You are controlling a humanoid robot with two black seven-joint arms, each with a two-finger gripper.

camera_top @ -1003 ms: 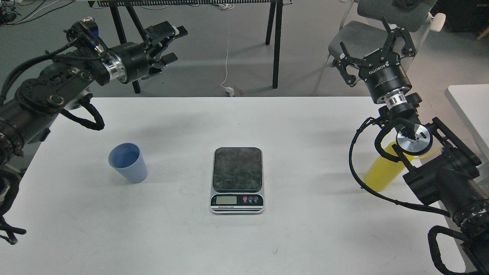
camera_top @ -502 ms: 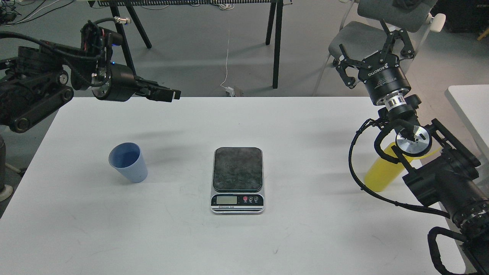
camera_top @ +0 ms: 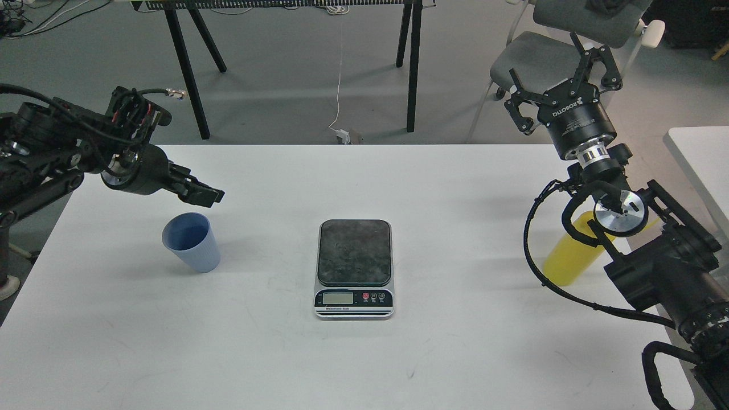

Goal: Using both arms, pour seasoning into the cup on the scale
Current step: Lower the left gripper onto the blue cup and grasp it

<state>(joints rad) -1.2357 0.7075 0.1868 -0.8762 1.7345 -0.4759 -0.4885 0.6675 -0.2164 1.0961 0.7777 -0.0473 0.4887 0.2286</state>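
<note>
The light blue cup [camera_top: 191,242] stands on the white table [camera_top: 455,319] at the left. The scale [camera_top: 353,267] lies at the table's middle with nothing on its dark platform. The yellow seasoning bottle [camera_top: 569,256] stands at the right; its top is hidden behind my right arm. My left gripper [camera_top: 205,193] hangs just above and behind the cup, seen side-on, so its fingers cannot be told apart. My right gripper [camera_top: 561,65] is raised over the table's far right edge, open and empty, well above the bottle.
A grey chair [camera_top: 541,51] stands behind the table at the right. Black legs of another table [camera_top: 411,62] stand at the back. A second white table [camera_top: 700,159] is at the far right. A white cable [camera_top: 340,85] runs down to the floor.
My left arm has come down and back toward the cup, and its wrist has turned so the fingers show edge-on. The right arm has barely shifted. Cup, scale and bottle have not moved.
</note>
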